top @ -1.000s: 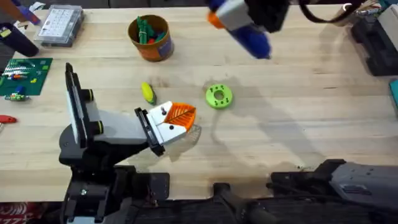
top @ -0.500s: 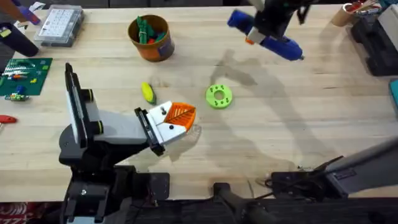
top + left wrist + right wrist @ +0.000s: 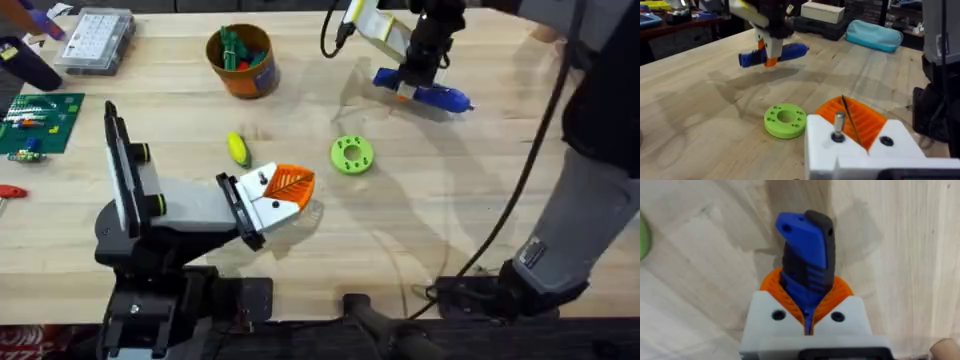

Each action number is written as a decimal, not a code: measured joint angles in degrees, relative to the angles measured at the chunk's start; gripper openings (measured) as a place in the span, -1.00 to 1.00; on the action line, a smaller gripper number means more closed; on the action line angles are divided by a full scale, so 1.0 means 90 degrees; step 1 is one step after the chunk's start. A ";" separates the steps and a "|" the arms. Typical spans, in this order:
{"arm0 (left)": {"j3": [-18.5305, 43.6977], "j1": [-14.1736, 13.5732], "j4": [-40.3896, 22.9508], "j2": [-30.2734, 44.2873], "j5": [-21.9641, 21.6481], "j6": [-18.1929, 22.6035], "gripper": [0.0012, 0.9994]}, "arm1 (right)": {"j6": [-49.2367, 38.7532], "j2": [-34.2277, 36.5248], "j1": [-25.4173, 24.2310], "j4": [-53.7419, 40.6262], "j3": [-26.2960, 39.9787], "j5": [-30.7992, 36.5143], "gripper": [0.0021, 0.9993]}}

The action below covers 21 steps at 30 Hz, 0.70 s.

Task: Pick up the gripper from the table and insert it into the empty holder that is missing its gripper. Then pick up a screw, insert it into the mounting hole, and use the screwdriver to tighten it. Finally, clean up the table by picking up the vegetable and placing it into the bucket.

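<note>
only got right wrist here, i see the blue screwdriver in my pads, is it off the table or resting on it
observer: Off it. In the left wrist view the screwdriver hangs about level in the right gripper, its shadow on the wood below.
operator: ok wheres the screw
observer: A metal screw stands proud in the white holder, beside the orange gripper.
operator: corn binned yet
observer: No, the vegetable lies on the table, apart from the bucket.
</note>
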 joint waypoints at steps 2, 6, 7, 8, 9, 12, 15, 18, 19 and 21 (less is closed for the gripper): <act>0.0000 0.0000 0.0000 0.0002 0.0000 0.0000 -0.97 | -0.0066 0.0048 0.0005 0.0147 0.0000 0.0000 -0.94; 0.0000 0.0000 0.0000 0.0000 0.0000 0.0000 -0.97 | -0.0450 0.0122 0.0009 0.0374 0.0008 0.0014 -0.94; 0.0000 0.0000 0.0000 0.0002 0.0000 0.0000 -0.97 | -0.0544 0.0172 0.0009 0.0395 0.0012 0.0026 -0.94; 0.0000 0.0000 0.0000 0.0000 0.0000 0.0000 -0.97 | -0.0618 0.0243 0.0009 0.0401 0.0012 0.0029 -0.94; 0.0000 0.0000 0.0000 0.0002 0.0000 0.0000 -0.97 | -0.0668 0.0306 0.0010 0.0400 0.0012 0.0035 -0.94; 0.0000 0.0000 0.0000 0.0000 0.0000 0.0000 -0.99 | -0.0751 0.0494 0.0017 0.0391 0.0012 0.0052 -0.94; 0.0000 0.0000 0.0000 0.0000 0.0000 0.0000 -0.99 | -0.0824 0.0497 0.0026 0.0376 0.0017 0.0090 -0.94; 0.0000 0.0000 0.0000 0.0002 0.0000 0.0000 -0.99 | -0.0845 0.0497 0.0029 0.0364 0.0017 0.0092 -0.94; 0.0000 0.0000 0.0000 0.0002 0.0000 0.0000 -0.99 | -0.0846 0.0497 0.0031 0.0337 0.0017 0.0092 -0.94; 0.0000 0.0000 0.0000 0.0000 0.0000 0.0000 -0.99 | -0.0846 0.0497 0.0046 0.0248 0.0017 0.0095 -0.94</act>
